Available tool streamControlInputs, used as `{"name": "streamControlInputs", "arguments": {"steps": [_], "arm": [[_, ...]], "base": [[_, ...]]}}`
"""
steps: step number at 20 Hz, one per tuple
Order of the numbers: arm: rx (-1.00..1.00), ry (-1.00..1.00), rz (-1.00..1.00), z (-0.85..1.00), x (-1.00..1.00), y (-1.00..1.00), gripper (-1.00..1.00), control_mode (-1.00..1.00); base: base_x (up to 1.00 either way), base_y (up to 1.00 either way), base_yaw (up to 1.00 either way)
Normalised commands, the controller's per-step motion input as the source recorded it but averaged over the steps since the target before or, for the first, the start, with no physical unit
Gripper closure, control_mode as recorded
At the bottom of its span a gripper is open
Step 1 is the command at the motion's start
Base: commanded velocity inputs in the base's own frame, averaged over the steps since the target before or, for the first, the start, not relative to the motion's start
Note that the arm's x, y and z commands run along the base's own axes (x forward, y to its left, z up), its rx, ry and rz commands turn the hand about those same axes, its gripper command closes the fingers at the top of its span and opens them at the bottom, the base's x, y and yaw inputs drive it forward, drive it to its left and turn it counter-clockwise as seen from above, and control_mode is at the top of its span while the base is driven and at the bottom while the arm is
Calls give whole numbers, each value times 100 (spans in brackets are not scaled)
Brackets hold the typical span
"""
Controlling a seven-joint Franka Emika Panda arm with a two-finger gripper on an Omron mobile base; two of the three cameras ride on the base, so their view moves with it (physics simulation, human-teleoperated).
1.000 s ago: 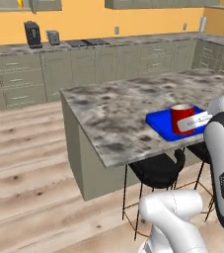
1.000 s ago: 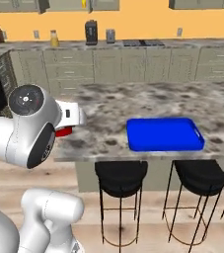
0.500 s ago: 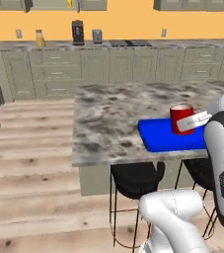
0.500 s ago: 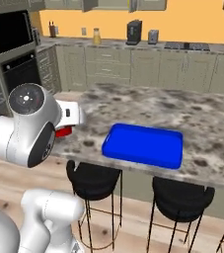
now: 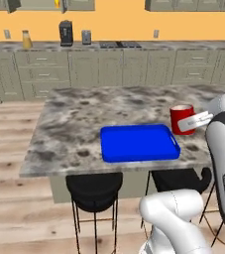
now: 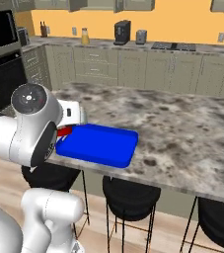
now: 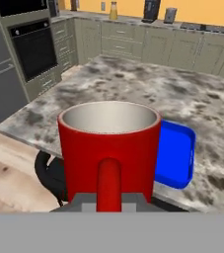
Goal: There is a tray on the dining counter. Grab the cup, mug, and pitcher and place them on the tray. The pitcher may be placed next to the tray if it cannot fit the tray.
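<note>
The pincer [image 7: 108, 201] is pressed tight on the handle of the red mug [image 7: 109, 150]. It holds the mug up in the air, standing straight, with the open top up. The inside of the mug looks pale grey.

In the left base view the mug [image 5: 182, 119] hangs by the right end of the blue tray [image 5: 139, 143], just past its rim. In the right base view just a bit of red peeks out from behind the white arm, at the left end of the tray [image 6: 97, 145].

Under the near edge of the desk stand black stools [image 5: 94, 189] with thin legs, on a light wood floor [image 5: 15, 208].

The tray lies flat on the desk [image 5: 74, 129], close to the near edge. It is a long blue tray with a low rim and round corners. The desk has a spotty grey and brown stone top.

Far back, a long counter [image 5: 114, 47] with beige drawers runs along an orange wall [image 5: 119, 20]. On it stand a small yellow bottle [image 5: 27, 39], a black coffee machine [image 5: 66, 33] and a grey toaster-like box [image 5: 86, 36]. In the right base view a dark oven [image 6: 2, 59] sits in the wall at the left.
</note>
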Motion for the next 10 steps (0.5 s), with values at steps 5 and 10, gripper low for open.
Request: {"name": "streamControlInputs", "arguments": {"steps": [5,10], "arm": [[0,0,0,0,0,0,100,100],[0,0,0,0,0,0,100,100]], "base": [[64,-8,-27],[13,0,-8]]}}
